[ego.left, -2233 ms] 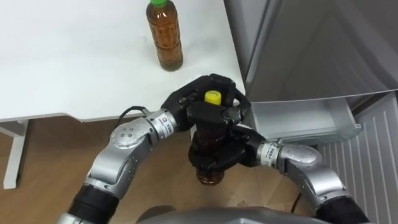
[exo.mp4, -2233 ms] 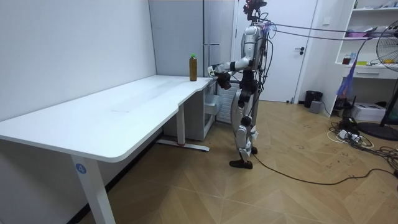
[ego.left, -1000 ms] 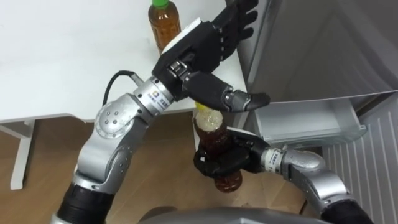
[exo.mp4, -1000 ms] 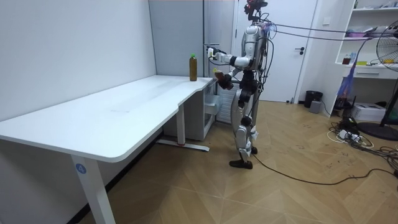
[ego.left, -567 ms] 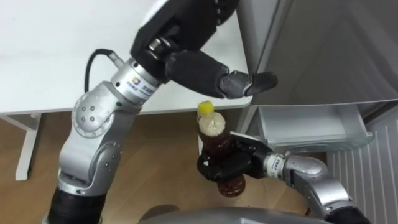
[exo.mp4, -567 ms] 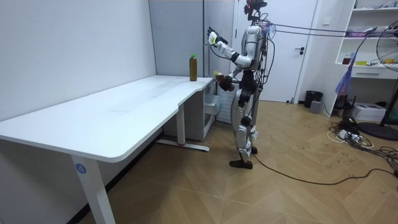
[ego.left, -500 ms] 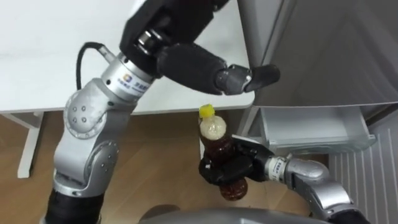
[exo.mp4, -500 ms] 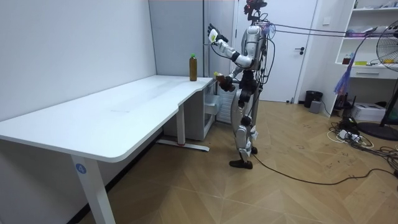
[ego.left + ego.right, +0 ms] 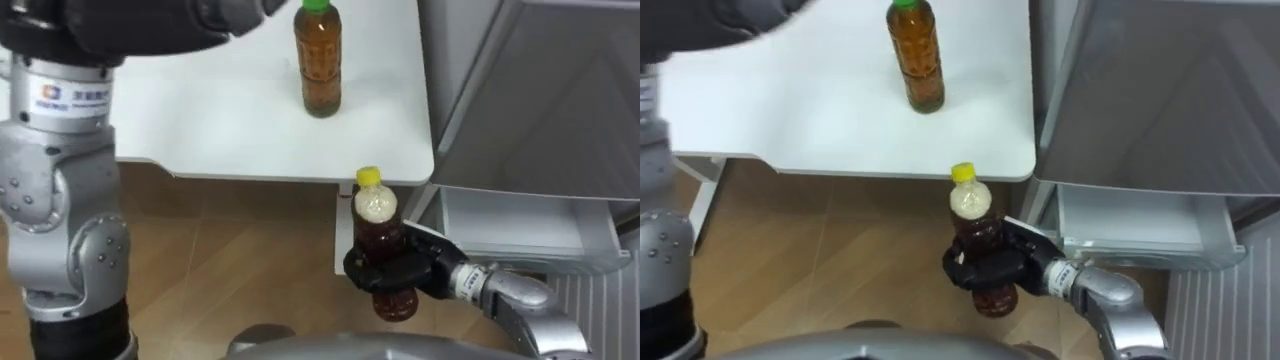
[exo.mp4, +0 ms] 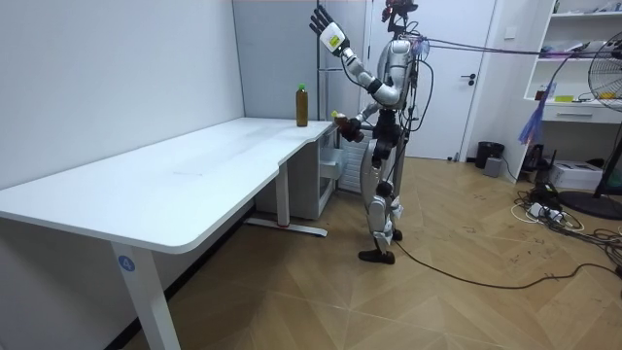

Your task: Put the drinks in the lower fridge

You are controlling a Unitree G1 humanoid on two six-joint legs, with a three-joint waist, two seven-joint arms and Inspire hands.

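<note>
Bottle (image 9: pixel 378 230) is clamped in the curled right hand (image 9: pixel 402 273). Slippage may be caused if the desk (image 9: pixel 220 130) edge just beyond the hand is struck.

Two drink bottles total: one green-capped bottle (image 9: pixel 319 62), one yellow-capped bottle (image 9: pixel 378 238). Then just one white table (image 9: pixel 200 130), one grey fridge (image 9: pixel 540 90), and one open white compartment (image 9: pixel 520 225) low on it.
</note>
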